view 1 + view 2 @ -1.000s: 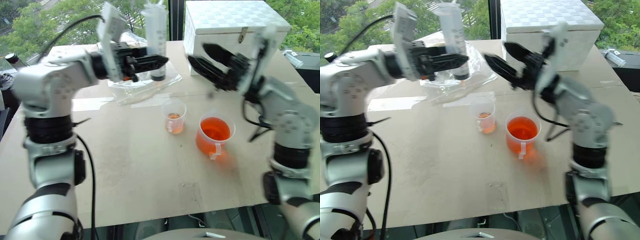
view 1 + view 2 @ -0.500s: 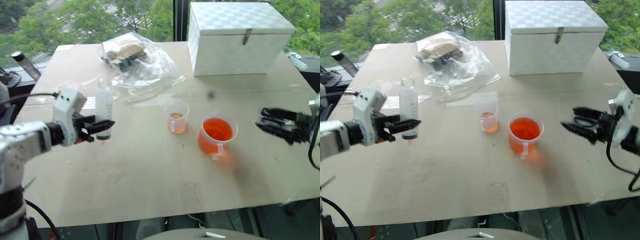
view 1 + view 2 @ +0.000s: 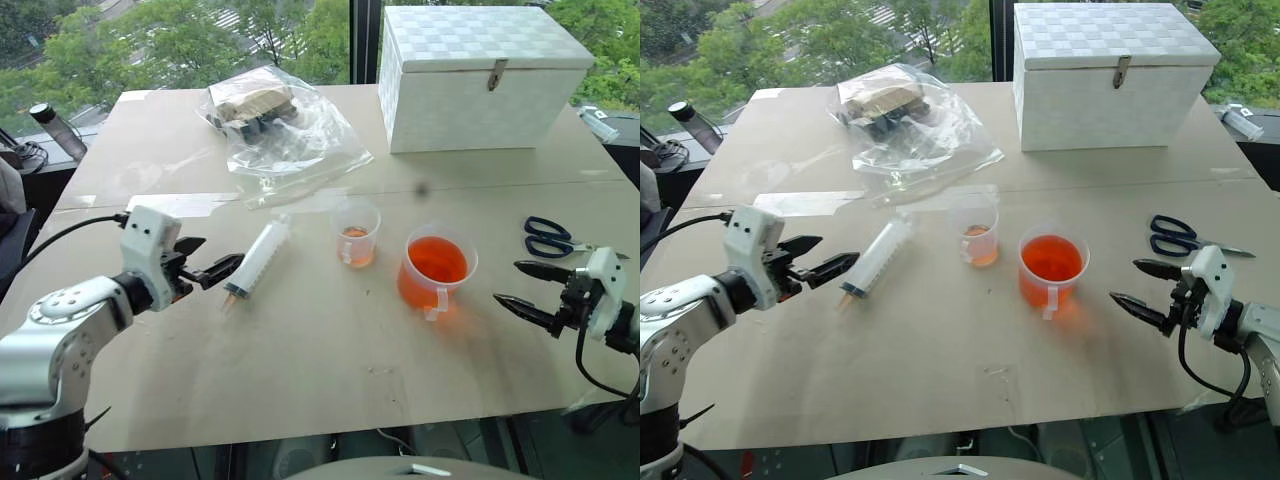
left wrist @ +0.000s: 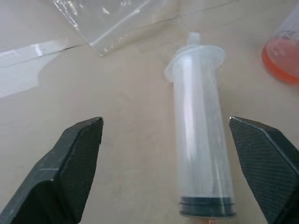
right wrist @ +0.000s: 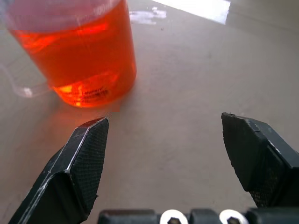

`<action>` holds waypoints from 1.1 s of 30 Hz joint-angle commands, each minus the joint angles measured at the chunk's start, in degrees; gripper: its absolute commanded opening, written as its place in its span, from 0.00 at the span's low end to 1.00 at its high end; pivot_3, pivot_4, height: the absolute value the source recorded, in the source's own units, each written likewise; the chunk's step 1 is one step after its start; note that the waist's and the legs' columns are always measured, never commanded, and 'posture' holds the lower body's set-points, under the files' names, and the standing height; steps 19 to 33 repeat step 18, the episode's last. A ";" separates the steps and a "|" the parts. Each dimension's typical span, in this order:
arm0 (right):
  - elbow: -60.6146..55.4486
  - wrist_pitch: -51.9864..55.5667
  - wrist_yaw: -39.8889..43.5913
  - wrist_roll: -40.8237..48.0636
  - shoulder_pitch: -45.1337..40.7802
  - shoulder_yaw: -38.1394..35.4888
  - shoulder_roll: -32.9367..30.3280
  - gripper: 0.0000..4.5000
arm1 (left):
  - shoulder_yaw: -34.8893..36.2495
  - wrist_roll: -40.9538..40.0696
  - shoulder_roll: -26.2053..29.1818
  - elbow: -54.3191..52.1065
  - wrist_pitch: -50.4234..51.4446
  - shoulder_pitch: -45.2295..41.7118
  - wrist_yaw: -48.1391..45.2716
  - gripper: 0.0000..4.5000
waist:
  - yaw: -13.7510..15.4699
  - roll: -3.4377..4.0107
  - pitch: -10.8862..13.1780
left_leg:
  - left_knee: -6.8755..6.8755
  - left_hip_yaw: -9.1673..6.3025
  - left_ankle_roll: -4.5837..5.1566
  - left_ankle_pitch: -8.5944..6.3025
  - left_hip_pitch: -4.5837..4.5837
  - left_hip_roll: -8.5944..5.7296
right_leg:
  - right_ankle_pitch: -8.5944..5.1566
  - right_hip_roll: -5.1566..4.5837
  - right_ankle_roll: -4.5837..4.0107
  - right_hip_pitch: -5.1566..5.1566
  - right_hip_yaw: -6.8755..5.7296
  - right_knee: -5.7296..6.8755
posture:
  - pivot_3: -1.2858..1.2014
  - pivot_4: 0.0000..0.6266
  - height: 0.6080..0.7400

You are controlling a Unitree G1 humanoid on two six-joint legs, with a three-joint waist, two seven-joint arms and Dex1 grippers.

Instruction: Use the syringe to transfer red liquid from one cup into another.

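We are viewing one clear plastic syringe (image 3: 257,257) lying flat and two clear plastic cups, the wide handled beaker (image 3: 435,272) and the small cup (image 3: 355,232), both holding red liquid (image 3: 434,262), with the left gripper (image 3: 214,258) and the right gripper (image 3: 520,288) gaping empty.

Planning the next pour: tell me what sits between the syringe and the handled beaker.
The small cup stands between syringe and beaker, in the left eye view.

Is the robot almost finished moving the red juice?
Maybe close. The small cup already has a little red liquid in it. The syringe lies on the table, let go, between the open fingers of the left gripper. The right gripper is open and empty beside the big cup, which holds much red liquid, so more could be moved.
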 commanded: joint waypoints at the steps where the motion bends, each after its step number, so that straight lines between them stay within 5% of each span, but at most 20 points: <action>1: -1.63 -2.04 -0.37 1.15 1.49 -3.06 0.77 0.91 | 5.08 -3.81 -2.36 -7.38 -1.81 3.72 -0.11 1.00 | -0.16 0.00 0.00 | 0.00 0.00 0.00 0.00 -0.01 0.00 | 0.00 0.00 0.00 0.00 -0.01 -0.02 | 0.52 0.24 1.00; 7: -1.88 -6.72 0.28 1.02 6.05 -4.03 3.37 0.91 | 4.82 -7.09 -9.96 -20.37 -6.83 18.18 -0.99 1.00 | -0.18 -0.02 -0.05 | -0.02 -0.02 0.00 -0.01 0.03 0.01 | 0.00 -0.03 0.00 0.08 -0.02 -0.07 | 0.52 0.24 1.00; 14: 0.67 -12.58 2.12 0.37 8.07 -3.26 5.63 0.91 | -12.43 11.05 -13.38 -19.72 -26.00 33.68 -2.12 1.00 | -0.17 0.09 -0.10 | -0.35 0.01 0.31 -0.20 1.09 0.01 | -0.09 -0.04 -0.32 1.08 -0.02 -0.40 | 0.52 0.24 1.00; 18: 2.13 -15.06 2.74 -0.28 7.68 -2.62 5.87 0.91 | -17.05 15.90 -14.61 -16.60 -33.11 36.79 -1.71 1.00 | -0.09 0.09 -0.10 | -0.34 0.01 0.34 -0.23 1.04 0.01 | -0.09 -0.08 -0.34 1.06 -0.02 -0.44 | 0.52 0.24 1.00; 33: 2.13 -15.06 2.74 -0.28 7.68 -2.62 5.87 0.91 | -17.05 15.90 -14.61 -16.60 -33.11 36.79 -1.71 1.00 | -0.09 0.09 -0.10 | -0.34 0.01 0.34 -0.23 1.04 0.01 | -0.09 -0.08 -0.34 1.06 -0.02 -0.44 | 0.52 0.24 1.00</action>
